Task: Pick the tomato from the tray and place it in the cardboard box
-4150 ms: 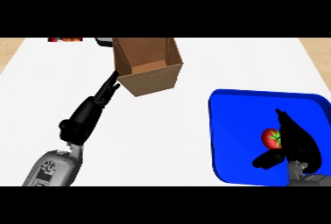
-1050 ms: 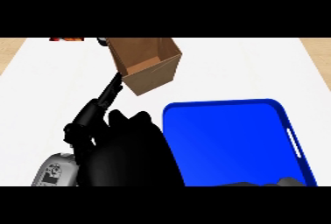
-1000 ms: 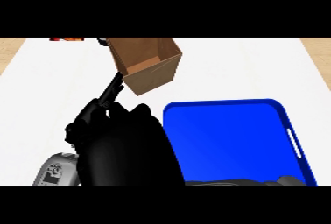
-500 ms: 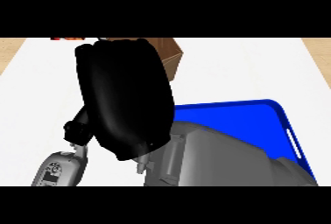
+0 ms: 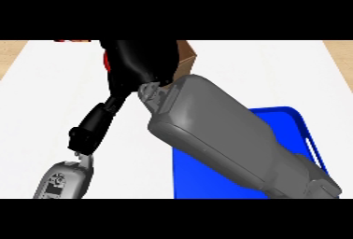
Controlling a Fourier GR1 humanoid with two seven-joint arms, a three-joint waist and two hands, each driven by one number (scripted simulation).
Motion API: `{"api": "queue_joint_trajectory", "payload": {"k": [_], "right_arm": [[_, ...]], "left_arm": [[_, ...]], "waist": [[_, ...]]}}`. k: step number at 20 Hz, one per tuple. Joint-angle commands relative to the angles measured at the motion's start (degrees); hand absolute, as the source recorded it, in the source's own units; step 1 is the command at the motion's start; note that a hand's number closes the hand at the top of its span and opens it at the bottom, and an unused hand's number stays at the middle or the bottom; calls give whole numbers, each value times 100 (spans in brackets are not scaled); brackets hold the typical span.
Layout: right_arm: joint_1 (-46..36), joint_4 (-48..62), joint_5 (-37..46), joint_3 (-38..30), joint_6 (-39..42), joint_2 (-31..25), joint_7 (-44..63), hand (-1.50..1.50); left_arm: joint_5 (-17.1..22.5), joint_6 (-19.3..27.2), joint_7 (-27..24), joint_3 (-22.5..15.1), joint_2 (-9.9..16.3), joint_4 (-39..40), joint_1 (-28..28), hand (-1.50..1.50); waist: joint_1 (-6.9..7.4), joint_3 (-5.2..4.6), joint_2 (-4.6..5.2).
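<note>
My right hand [image 5: 141,60] hangs over the cardboard box [image 5: 187,56] at the back of the counter, its back towards me. Its fingers are curled, and a red sliver of the tomato [image 5: 107,63] shows at its left edge. The hand and its grey forearm hide nearly all of the box; only a brown corner shows. The blue tray [image 5: 298,122] lies at the front right, largely under that forearm, with no tomato on its visible part. My left hand [image 5: 93,126] stretches from the lower left towards the box, fingers straight, tips hidden behind the right hand.
A small red and dark object [image 5: 72,41] sits at the counter's back left edge. White counter top spreads to the left and to the far right of the box.
My right hand has lifted the tomato off the tray and swung up and left to over the box. The left arm has stayed put.
</note>
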Motion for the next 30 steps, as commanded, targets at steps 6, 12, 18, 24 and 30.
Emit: {"api": "queue_joint_trajectory", "payload": {"k": [6, 12, 18, 24, 30], "right_arm": [[-344, 1931, 80, -1, -584, 6, -994, 150], [-462, 3324, -324, 292, -1390, 6, -1460, 150], [-142, 3737, -1572, 55, -1803, 6, -1518, -150], [-251, 4392, -2160, -416, -2094, 5, -2718, -150], [212, 3568, -2991, -1154, -3357, 5, -3630, -150]], "left_arm": [[51, -193, -54, 141, 116, 92, 36, 0], [33, -152, 181, 100, -30, 127, -244, 0], [-105, -135, -123, -94, -198, 430, -257, 0], [-214, -98, -217, -78, -165, 462, -197, 0], [-172, -41, 164, -61, -238, 268, -263, 0]], "waist": [[23, -8, 27], [151, -11, 73], [347, -13, 142], [279, -6, 132], [141, 7, 81]]}}
